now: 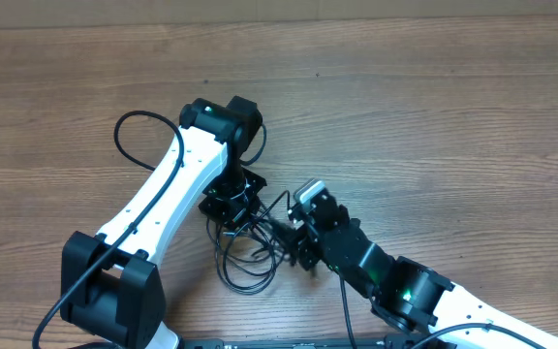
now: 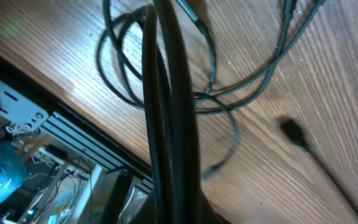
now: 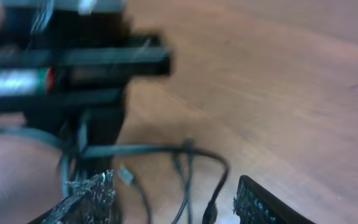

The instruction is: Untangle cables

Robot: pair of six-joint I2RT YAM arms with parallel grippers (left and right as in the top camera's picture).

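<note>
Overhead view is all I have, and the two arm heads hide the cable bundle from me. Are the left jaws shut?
Observer: Yes. In the left wrist view, the left gripper has its jaws pressed together above the loops. I cannot tell whether a cord is pinched between them.
Operator: And the right side?
Observer: In the right wrist view, the right gripper has its jaws well apart. Loose strands of the cables and a small plug end show in the gap between them, though that view is blurred.
</note>
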